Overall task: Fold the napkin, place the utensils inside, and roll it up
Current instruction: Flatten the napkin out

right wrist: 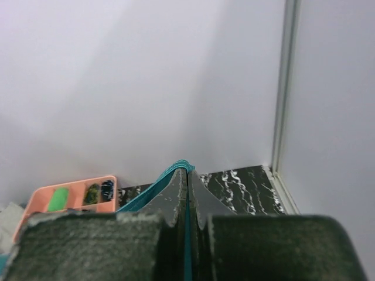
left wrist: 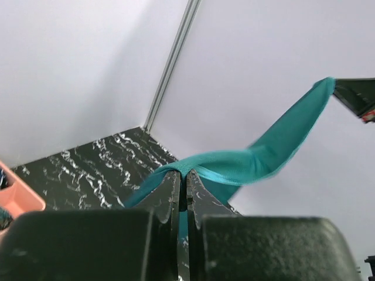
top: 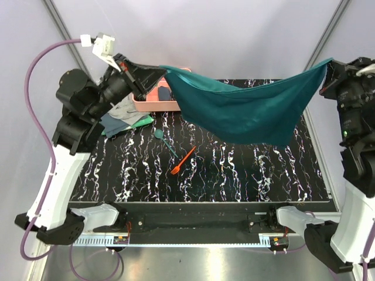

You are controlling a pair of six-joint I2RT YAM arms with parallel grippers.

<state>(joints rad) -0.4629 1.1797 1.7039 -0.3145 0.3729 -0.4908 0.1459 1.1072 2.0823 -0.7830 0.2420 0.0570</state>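
The teal napkin (top: 246,108) hangs in the air above the far half of the table, stretched between both arms and sagging in the middle. My left gripper (top: 159,71) is shut on its left corner; in the left wrist view the napkin (left wrist: 258,158) runs from my left gripper (left wrist: 187,175) toward the other arm. My right gripper (top: 326,63) is shut on the right corner, and the right wrist view shows the napkin's edge (right wrist: 153,186) pinched in my right gripper (right wrist: 187,170). The orange fork (top: 183,160) and teal spoon (top: 164,141) lie on the table (top: 234,170) below.
A salmon tray (top: 153,103) with small items stands at the far left; the same tray (right wrist: 41,202) shows in the right wrist view. Grey and green cloths (top: 124,120) lie beside it. White walls close in the back and sides.
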